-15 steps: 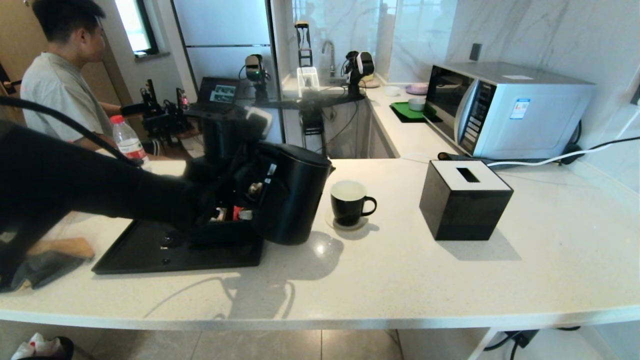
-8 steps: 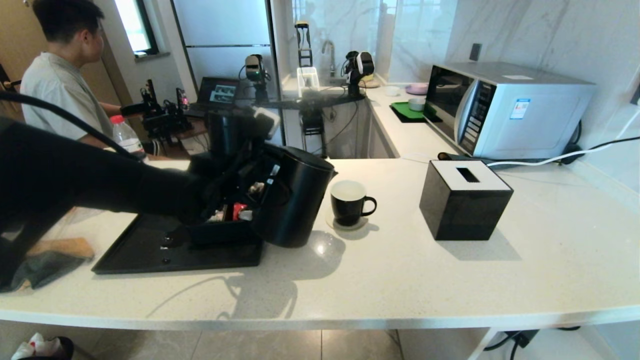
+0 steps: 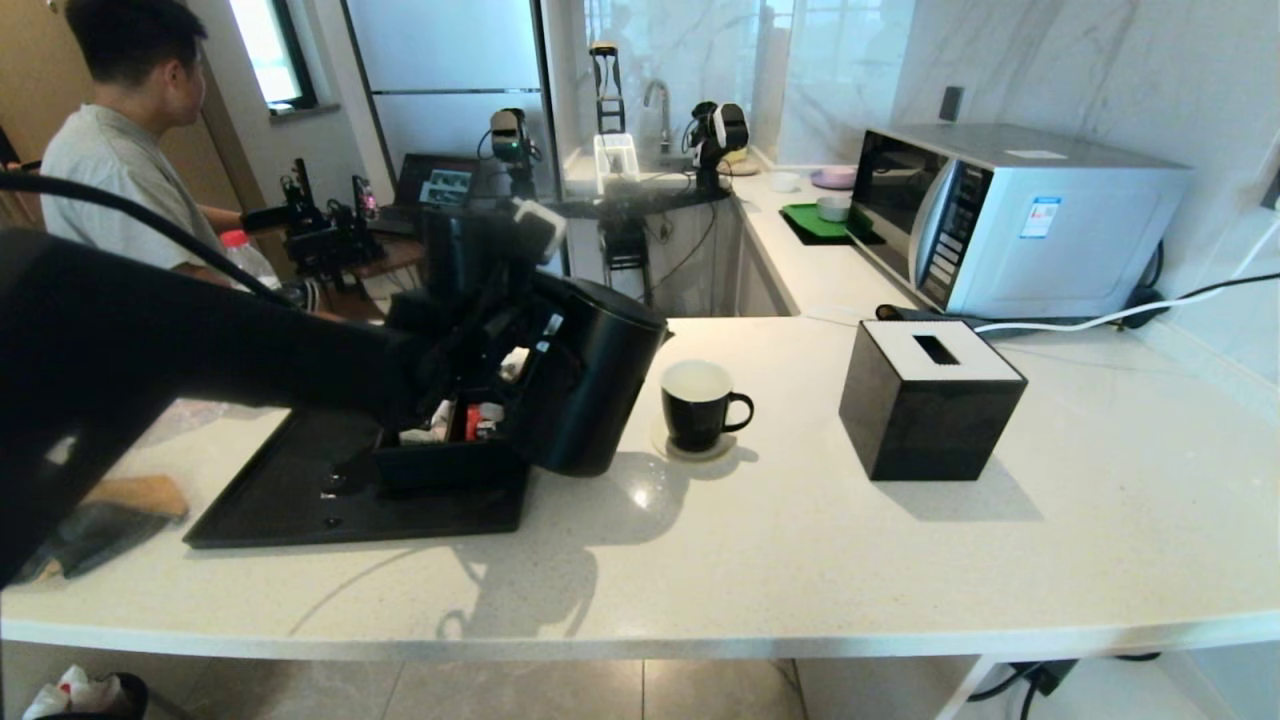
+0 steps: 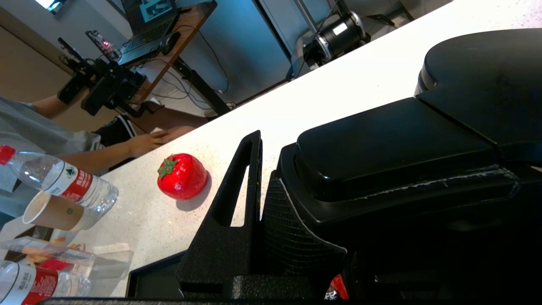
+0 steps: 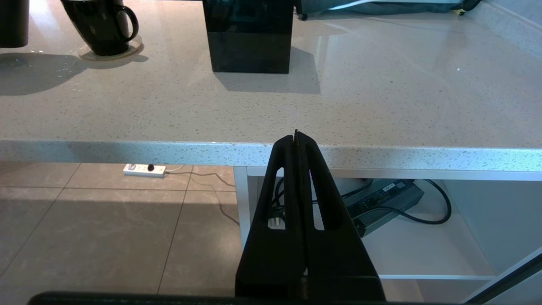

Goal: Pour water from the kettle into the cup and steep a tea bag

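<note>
The left gripper (image 3: 500, 345) is clamping the handle of the kettle (image 3: 590, 385), holding it off the counter (image 3: 800, 560) and tilting its spout toward the cup (image 3: 697, 403), which is sitting just beside it on a coaster (image 3: 700, 450); no stream is showing, so pouring is judged only about to begin; the tea bag is not discernible, so steeping is pending; the right gripper (image 5: 296, 140), fingers pressed together, is hanging idle below the counter edge
</note>
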`<state>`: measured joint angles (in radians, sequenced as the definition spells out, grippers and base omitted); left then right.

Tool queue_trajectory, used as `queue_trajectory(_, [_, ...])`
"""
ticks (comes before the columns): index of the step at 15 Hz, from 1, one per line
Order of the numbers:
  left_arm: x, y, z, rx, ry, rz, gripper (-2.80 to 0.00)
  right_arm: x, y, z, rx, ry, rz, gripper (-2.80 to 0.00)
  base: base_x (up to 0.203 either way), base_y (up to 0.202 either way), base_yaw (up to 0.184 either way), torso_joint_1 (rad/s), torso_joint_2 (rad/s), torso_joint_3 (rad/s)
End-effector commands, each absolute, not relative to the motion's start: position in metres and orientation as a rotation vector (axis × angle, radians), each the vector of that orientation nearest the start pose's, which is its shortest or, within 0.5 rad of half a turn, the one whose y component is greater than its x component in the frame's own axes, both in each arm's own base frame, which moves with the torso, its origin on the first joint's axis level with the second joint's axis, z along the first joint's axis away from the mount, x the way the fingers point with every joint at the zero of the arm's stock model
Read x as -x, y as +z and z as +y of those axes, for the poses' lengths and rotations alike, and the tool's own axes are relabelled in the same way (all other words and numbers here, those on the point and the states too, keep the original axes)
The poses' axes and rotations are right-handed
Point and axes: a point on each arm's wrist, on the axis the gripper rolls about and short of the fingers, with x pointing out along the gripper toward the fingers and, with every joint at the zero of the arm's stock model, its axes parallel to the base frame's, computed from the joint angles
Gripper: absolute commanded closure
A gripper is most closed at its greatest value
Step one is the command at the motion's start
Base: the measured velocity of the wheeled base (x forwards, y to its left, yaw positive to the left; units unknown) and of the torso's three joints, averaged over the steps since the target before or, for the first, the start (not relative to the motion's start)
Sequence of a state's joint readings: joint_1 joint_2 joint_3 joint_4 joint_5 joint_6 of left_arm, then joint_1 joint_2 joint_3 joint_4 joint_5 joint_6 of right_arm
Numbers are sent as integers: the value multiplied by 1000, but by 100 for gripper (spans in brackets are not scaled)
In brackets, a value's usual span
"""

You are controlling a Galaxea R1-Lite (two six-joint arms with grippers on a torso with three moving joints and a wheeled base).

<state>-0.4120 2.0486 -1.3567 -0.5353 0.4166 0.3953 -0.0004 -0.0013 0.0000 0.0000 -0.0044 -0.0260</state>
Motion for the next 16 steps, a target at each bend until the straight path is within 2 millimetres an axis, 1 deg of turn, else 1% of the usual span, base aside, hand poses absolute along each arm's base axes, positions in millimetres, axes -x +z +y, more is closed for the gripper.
queue_trajectory(1, [-391, 194, -161, -465, -22, 146, 0, 23, 75, 0, 27, -5, 0, 0, 0, 0, 0, 0, 0, 0])
queue_trajectory(8, [-399, 193, -163, -502, -22, 141, 0, 23, 75, 0, 26, -5, 0, 0, 0, 0, 0, 0, 0, 0])
queue_trajectory(12, [-406, 195, -166, -548, -21, 123, 0, 23, 75, 0, 26, -6, 0, 0, 0, 0, 0, 0, 0, 0])
queue_trajectory(16, [-407, 194, -168, -575, -26, 123, 0, 23, 75, 0, 26, -6, 0, 0, 0, 0, 0, 0, 0, 0])
